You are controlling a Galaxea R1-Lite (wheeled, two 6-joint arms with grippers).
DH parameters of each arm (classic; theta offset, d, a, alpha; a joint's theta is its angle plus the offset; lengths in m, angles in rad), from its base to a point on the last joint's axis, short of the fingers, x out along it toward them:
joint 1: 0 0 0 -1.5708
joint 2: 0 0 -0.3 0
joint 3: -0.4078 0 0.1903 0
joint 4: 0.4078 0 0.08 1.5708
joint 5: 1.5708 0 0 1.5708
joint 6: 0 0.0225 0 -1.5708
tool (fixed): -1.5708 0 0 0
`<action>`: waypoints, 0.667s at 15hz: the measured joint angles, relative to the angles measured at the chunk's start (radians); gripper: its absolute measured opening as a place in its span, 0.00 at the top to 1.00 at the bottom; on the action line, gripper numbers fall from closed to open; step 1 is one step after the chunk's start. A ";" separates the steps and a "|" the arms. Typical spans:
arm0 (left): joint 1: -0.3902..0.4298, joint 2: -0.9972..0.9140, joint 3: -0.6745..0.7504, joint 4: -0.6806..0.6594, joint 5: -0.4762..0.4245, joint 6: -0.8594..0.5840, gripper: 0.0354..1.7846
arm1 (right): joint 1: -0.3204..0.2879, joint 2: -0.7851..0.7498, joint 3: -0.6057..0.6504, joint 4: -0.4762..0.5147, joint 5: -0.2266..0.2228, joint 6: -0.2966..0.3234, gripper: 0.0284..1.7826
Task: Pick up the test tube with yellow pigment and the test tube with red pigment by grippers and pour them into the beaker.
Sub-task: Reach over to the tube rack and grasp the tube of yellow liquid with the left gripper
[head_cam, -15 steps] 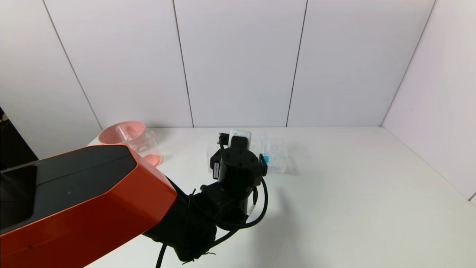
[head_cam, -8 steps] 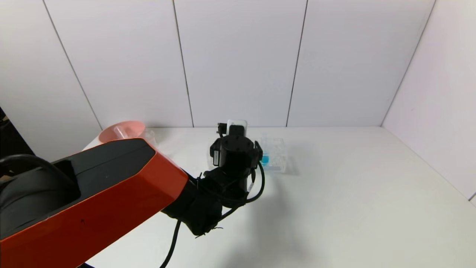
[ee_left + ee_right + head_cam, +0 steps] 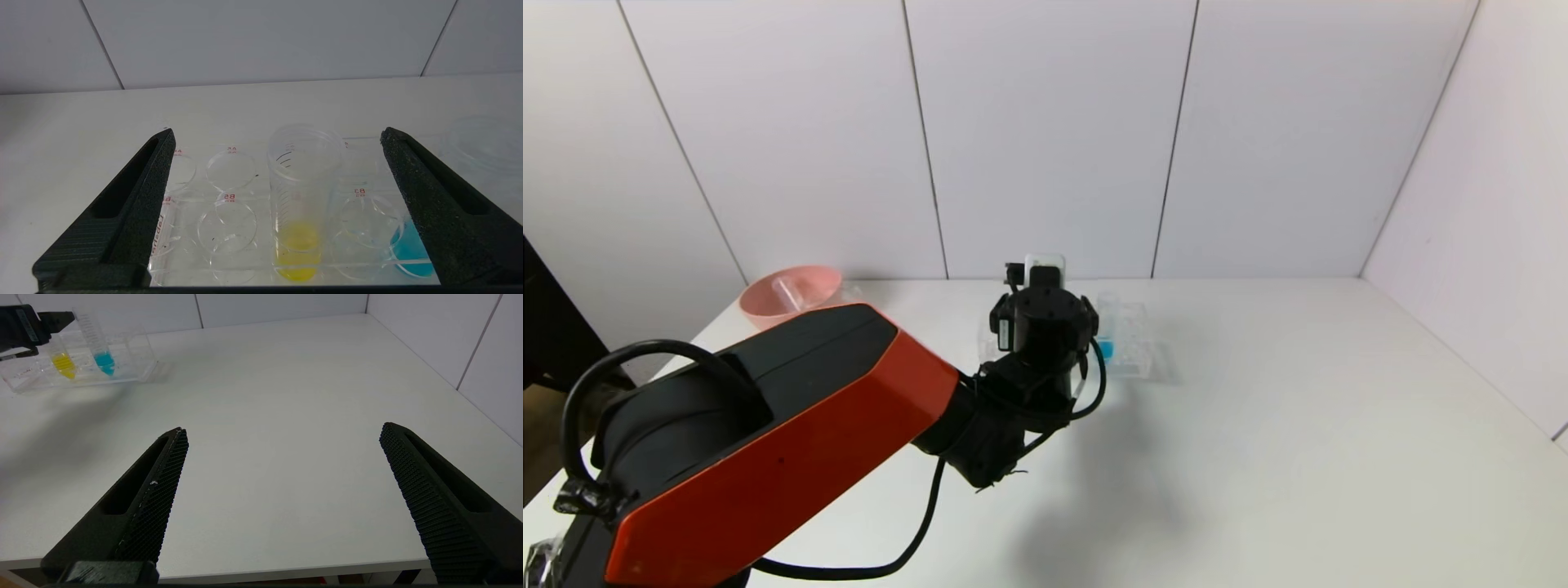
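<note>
Test tube with yellow pigment stands upright in the clear rack, directly ahead of the left gripper and between its two fingers, touching neither. A tube with blue liquid sits in the same rack just inside the finger on that side, partly hidden behind it. Empty rack wells lie toward the other finger. No red tube can be made out in any view.

In the head view the left arm's wrist blocks most of the rack; the pink bowl sits well off to the gripper's left, with a clear vessel in it, too faint to identify.

Against the frames a second ago: left arm has reached farther forward toward the rack, and the bowl is now uncovered.

Left gripper: fingers spread wide, holding nothing. Right gripper: also spread wide, empty, raised over the near table edge, well apart from the rack.
</note>
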 joint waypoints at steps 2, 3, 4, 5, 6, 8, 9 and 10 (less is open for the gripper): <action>0.001 0.011 -0.004 -0.006 0.000 0.000 0.02 | 0.000 0.000 0.000 0.000 0.000 0.000 0.04; 0.001 0.015 -0.004 -0.006 0.001 0.000 0.02 | 0.000 0.000 0.000 0.000 0.000 0.000 0.04; 0.002 0.017 -0.004 -0.006 0.001 0.000 0.03 | 0.000 0.000 0.000 0.000 0.000 0.000 0.04; 0.002 0.018 -0.005 -0.007 0.001 0.000 0.06 | 0.000 0.000 0.000 0.000 0.000 0.000 0.04; 0.002 0.019 -0.004 -0.006 0.001 0.000 0.11 | 0.000 0.000 0.000 0.000 0.000 0.000 0.04; 0.001 0.019 -0.004 -0.006 0.000 0.000 0.24 | 0.000 0.000 0.000 0.000 0.000 0.000 0.04; 0.000 0.019 -0.004 -0.006 0.000 0.000 0.32 | 0.000 0.000 0.000 0.000 0.000 0.000 0.04; 0.000 0.019 -0.004 -0.006 0.000 0.000 0.43 | 0.000 0.000 0.000 0.000 0.000 0.000 0.04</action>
